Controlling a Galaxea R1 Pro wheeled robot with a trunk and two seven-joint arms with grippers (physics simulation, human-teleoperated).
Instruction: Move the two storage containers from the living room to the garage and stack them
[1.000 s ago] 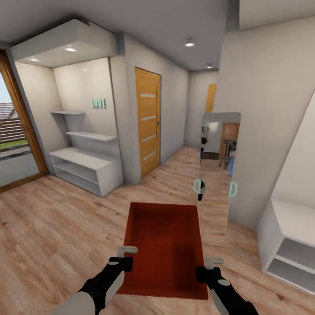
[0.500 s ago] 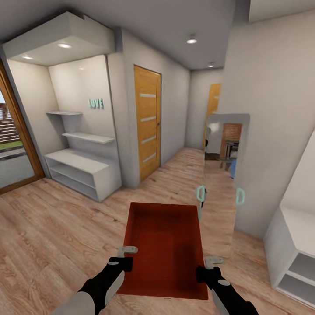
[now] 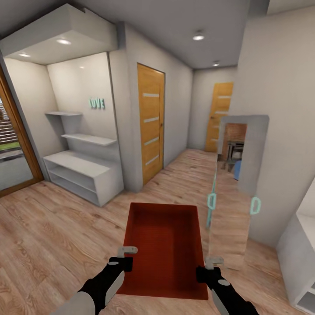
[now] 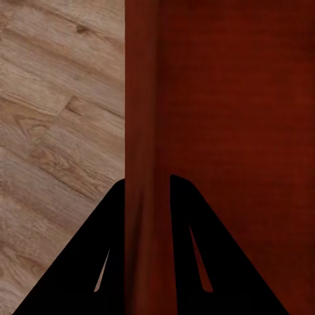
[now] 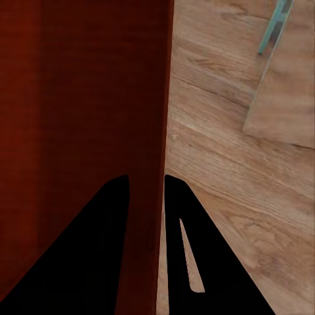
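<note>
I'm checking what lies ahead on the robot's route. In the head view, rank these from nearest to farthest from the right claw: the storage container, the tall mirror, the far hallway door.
1. Storage container: gripped by the right claw at its right wall.
2. Tall mirror: ahead on the right, standing free on the floor.
3. Far hallway door: at the corridor's end, farthest.

You get a bright, evenly lit head view: recessed ceiling spotlights (image 3: 198, 37) glow white, and daylight comes through the glass door (image 3: 11, 144) at your left. The render is slightly soft, with straight walls leaning outward toward the edges. The mirror (image 3: 234, 192) throws a reflection. In both wrist views the fingers (image 4: 85, 269) read as flat black silhouettes against dim red and light wood.
</note>
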